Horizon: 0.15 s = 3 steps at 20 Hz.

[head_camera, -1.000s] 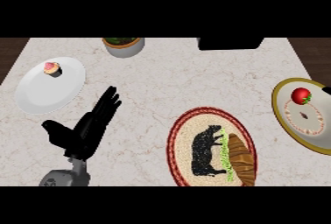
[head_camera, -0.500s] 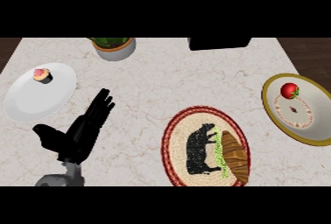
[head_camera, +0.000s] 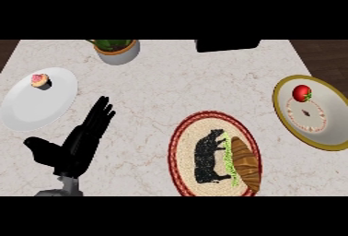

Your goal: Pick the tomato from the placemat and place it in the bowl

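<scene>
The tomato [head_camera: 302, 92] lies inside the bowl [head_camera: 334, 144], a shallow white dish with a gold rim at the right edge of the marble counter [head_camera: 176, 87]; it sits in the bowl's far part, red with a small green stem on its right side, and a small dark mark shows on the bowl's floor nearer the middle.

The round woven placemat [head_camera: 187, 138], cream with a dark red border and a black animal figure printed on it, lies toward the counter's near edge, right of centre; a browned croissant [head_camera: 247, 162] with a strip of green along its left side rests on the mat's right half, reaching its near rim; the mat and the bowl are apart.

The left hand [head_camera: 76, 146] shows at the near-left part of the counter, fingers straight and together, pointing away toward the far edge, thumb spread out to the left, holding nothing; the right hand does not show.

A white plate [head_camera: 27, 110] at the left edge carries a cupcake [head_camera: 41, 81] with pink topping on its far part; a potted plant [head_camera: 117, 49] in a pale pot stands at the far edge, left of centre; a dark box-like object [head_camera: 228, 44] sits at the far edge right of centre.
</scene>
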Motion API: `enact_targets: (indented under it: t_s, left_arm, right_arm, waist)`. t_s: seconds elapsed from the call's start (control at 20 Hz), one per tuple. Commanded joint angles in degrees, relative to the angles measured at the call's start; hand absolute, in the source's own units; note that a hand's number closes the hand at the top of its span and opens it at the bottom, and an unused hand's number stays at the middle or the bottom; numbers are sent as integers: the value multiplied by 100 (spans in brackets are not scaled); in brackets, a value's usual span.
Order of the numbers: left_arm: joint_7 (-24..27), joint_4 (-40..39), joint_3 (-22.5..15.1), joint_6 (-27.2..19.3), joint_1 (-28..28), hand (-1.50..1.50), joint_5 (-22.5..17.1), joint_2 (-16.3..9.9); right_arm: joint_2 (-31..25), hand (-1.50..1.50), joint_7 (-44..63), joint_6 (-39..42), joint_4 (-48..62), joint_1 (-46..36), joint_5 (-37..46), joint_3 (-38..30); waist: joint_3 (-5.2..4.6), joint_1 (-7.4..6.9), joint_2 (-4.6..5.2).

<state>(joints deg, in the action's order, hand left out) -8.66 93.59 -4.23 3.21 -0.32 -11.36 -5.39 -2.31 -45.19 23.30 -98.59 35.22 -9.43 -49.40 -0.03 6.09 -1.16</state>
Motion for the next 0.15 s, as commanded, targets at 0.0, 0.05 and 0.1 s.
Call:
enact_targets:
  t_s: [0.0, 0.05, 0.1]
  left_arm:
    - [-117, 128, -16, -11, 19, 0, -68, 34]
    - [82, -56, -6, -22, 8, 0, 28, 50]
    - [-4, 76, 19, -71, 71, 0, 21, 27]
  right_arm:
    - [219, 150, -1310, 816, 144, 1539, -143, 289]
    - [222, 150, -1477, 873, 249, 1684, 99, 621]
    - [224, 150, -1547, 849, 93, 1992, 233, 797]
  waist:
    - [17, 30, 8]
    - [18, 37, 23]
    - [16, 44, 5]
